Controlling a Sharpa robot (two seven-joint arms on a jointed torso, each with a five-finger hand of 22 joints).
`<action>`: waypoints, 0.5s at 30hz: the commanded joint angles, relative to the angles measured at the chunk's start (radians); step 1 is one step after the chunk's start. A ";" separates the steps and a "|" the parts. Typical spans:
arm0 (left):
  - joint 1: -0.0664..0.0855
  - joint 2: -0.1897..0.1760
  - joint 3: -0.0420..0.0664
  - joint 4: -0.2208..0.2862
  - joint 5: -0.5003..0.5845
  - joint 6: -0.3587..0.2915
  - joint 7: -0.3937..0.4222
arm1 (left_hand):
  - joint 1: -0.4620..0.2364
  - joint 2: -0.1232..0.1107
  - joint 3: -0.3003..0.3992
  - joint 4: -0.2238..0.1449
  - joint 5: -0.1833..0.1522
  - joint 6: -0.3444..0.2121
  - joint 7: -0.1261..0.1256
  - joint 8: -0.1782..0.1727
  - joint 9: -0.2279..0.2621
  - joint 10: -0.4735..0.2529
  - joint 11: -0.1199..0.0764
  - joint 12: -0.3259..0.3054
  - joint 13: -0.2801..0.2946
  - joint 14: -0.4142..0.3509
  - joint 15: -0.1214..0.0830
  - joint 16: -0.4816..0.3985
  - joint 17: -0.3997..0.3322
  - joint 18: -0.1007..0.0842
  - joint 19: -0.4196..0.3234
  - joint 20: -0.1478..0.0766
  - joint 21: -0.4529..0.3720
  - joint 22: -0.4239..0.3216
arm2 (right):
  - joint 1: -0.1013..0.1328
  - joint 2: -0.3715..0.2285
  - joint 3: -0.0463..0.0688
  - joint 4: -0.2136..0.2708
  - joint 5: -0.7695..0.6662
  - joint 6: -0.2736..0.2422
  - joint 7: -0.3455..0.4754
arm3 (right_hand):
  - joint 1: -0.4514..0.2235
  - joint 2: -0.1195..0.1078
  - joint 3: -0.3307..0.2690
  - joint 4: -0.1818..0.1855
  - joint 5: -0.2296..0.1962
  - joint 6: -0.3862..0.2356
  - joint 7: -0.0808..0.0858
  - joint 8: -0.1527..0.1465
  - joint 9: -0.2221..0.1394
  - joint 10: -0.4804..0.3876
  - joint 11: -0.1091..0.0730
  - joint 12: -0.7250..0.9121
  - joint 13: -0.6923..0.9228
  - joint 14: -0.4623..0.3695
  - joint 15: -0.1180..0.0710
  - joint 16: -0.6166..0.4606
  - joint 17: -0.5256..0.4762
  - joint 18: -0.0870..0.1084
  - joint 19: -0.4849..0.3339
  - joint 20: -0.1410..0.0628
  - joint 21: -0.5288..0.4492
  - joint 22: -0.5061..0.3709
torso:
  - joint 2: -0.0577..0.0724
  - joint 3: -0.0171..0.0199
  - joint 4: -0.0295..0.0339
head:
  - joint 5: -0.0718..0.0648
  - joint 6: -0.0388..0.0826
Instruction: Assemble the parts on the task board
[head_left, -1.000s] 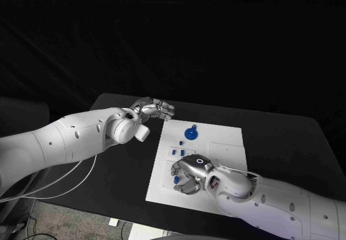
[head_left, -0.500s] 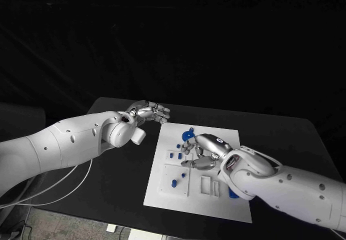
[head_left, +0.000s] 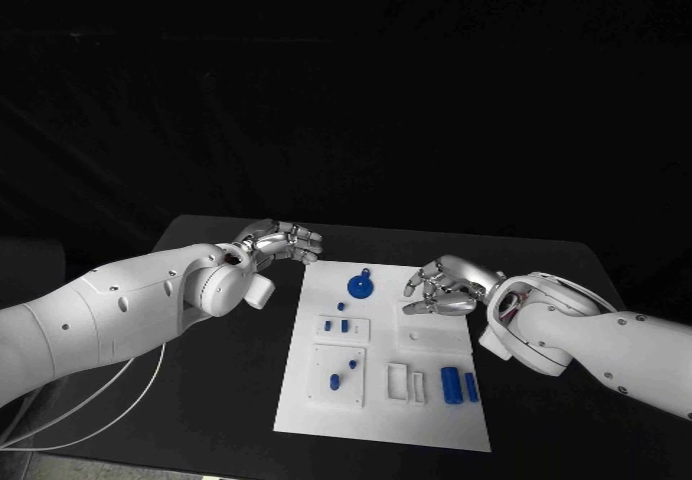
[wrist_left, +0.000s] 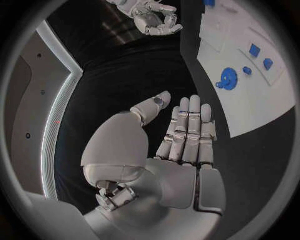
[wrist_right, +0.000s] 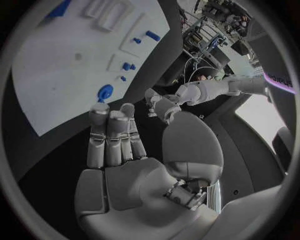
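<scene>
The task board (head_left: 433, 330) lies flat in the middle of the black worktop (head_left: 577, 290), between the two hands. That way each hand can reach it.

The left hand (head_left: 281, 243) hangs just beside the board's far corner, over the bare worktop. Its fingers are a little bent and spread, and it holds nothing. The left wrist view shows its palm bare too. It looks like it is waiting off to the side so it does not get in the way.

The right hand (head_left: 447, 283) hangs over the board's far edge on the other side. Its fingers are loosely bent with gaps between them, and nothing is in it.

A round blue gear (head_left: 361, 288) lies on the board between the two hands, nearer the right one. Closer to the robot than both hands, two small blue pegs (head_left: 336, 325) stand in a little tray. Two long blue pieces (head_left: 459, 384) lie side by side near the board's close edge, on the right hand's side.

Some parts are in place already, so I think the job is under way.
</scene>
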 joint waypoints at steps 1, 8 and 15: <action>-0.003 0.002 0.001 0.000 0.000 0.016 0.012 | -0.006 0.000 -0.002 0.002 -0.003 -0.008 0.000 0.004 -0.002 -0.007 -0.001 -0.005 0.001 0.005 0.002 -0.006 0.002 -0.006 0.005 -0.002 -0.006 0.002 | 0.002 -0.025 -0.001 0.010 0.034 0.198 -0.098 | -0.022 0.005 0.003 0.023 -0.007 0.027 -0.002 0.011 0.008 -0.007 -0.004 0.072 0.055 0.003 -0.005 0.025 0.025 0.053 0.014 -0.009 0.020 0.026 | -0.010 0.0026 -0.0025 | -0.019 0.003; -0.012 -0.002 0.000 0.001 0.000 0.039 0.026 | -0.013 -0.002 -0.006 0.005 -0.005 -0.009 0.000 0.004 -0.002 -0.008 -0.001 -0.005 0.001 0.005 0.002 -0.009 0.006 -0.006 0.005 -0.002 -0.008 0.003 | 0.004 -0.089 -0.007 0.024 0.047 0.371 -0.169 | -0.078 0.029 -0.003 0.062 -0.009 0.059 -0.018 0.034 0.037 -0.002 -0.019 0.153 0.124 -0.004 -0.019 0.053 0.067 0.053 0.014 -0.025 0.059 0.026 | -0.017 0.0041 -0.0062 | -0.036 -0.004; -0.021 -0.008 0.000 0.006 0.000 0.063 0.048 | -0.019 -0.015 -0.012 0.002 -0.005 -0.012 0.001 0.004 -0.003 -0.010 0.000 -0.006 0.002 0.003 0.003 -0.015 0.011 -0.007 0.003 -0.001 -0.011 0.005 | 0.004 -0.125 -0.022 0.050 0.003 0.304 -0.271 | -0.144 0.042 -0.096 0.010 0.157 0.058 -0.022 0.043 0.072 -0.003 -0.024 0.172 0.155 -0.013 -0.023 0.070 0.105 0.053 -0.005 -0.034 0.103 0.024 | -0.026 0.0054 -0.0094 | -0.054 -0.015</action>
